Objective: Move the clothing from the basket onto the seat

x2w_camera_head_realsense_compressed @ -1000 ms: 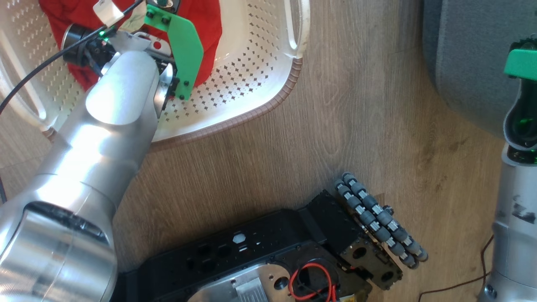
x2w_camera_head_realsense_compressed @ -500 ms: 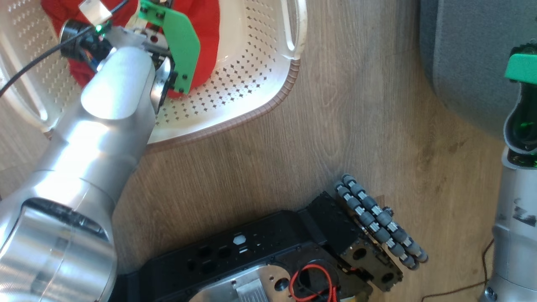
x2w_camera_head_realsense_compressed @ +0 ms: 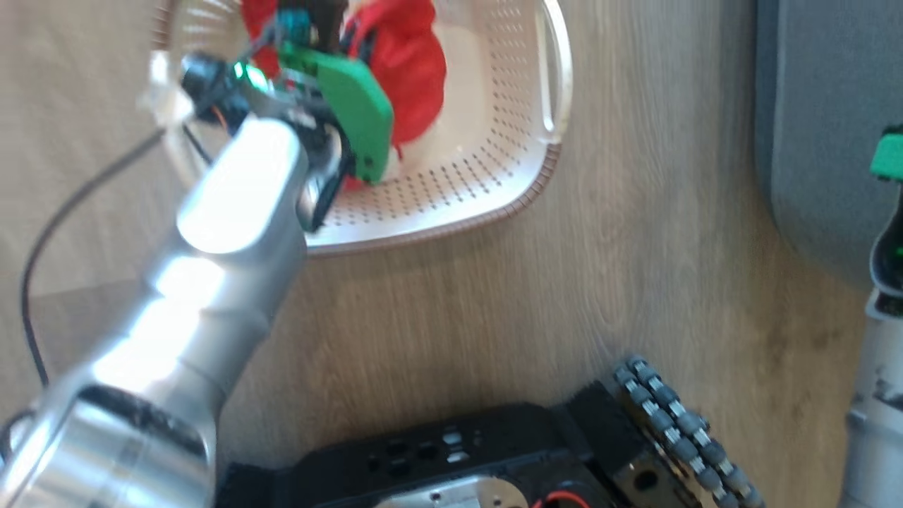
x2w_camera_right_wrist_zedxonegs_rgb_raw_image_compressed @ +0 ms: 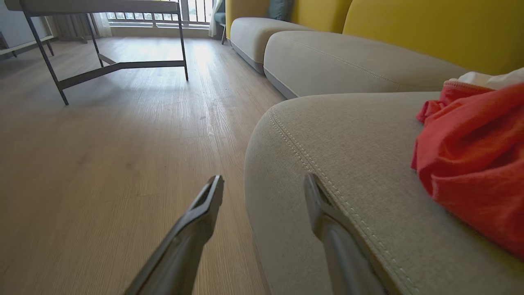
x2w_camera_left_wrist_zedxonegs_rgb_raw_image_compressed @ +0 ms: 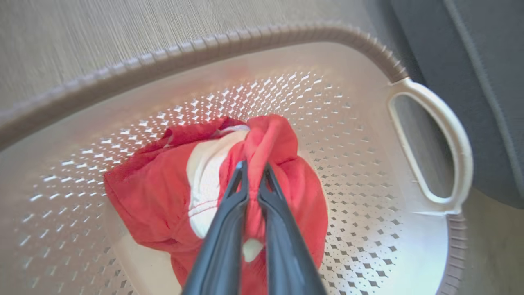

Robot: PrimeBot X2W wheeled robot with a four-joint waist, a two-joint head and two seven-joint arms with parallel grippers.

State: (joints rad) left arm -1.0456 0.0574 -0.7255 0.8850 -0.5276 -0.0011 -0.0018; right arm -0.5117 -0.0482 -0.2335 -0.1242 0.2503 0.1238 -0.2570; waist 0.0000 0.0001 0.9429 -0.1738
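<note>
My left tool [x2w_camera_left_wrist_zedxonegs_rgb_raw_image_compressed: 254, 167] is closed narrow on a fold of the clothing [x2w_camera_left_wrist_zedxonegs_rgb_raw_image_compressed: 155, 192]. The red fabric is squeezed between the two fingers near their tips. The clothing is inside the basket [x2w_camera_left_wrist_zedxonegs_rgb_raw_image_compressed: 245, 45], one garment, bunched up. The pinched fold makes a ridge that runs along the fingers and a little past the tips. From there the bulk spreads mostly to the left of the tool, so its long axis goes across the fingers. A white panel faces up just left of the fingers. I cannot tell whether the bulk lies on the basket bottom or hangs from the grip.

I count one basket, with one handle [x2w_camera_left_wrist_zedxonegs_rgb_raw_image_compressed: 430, 143] in view, to the right of the tool. The perforated wall goes around the clothing, with bare bottom between fabric and wall, more of it on the right side. The brown rim passes beyond the tips. Past the handle is the grey seat [x2w_camera_left_wrist_zedxonegs_rgb_raw_image_compressed: 470, 82], near the basket but apart from it.

My right tool [x2w_camera_right_wrist_zedxonegs_rgb_raw_image_compressed: 264, 184] is wide open and holds nothing. Its right finger is over the rounded edge of the seat, beside the light stitching, and its left finger is over the floor [x2w_camera_right_wrist_zedxonegs_rgb_raw_image_compressed: 102, 143]. A second red cloth [x2w_camera_right_wrist_zedxonegs_rgb_raw_image_compressed: 470, 164] lies on the seat to the right of this tool, apart from the fingers. To the left the floor stretches far ahead to a dark-legged table frame [x2w_camera_right_wrist_zedxonegs_rgb_raw_image_compressed: 102, 65].
</note>
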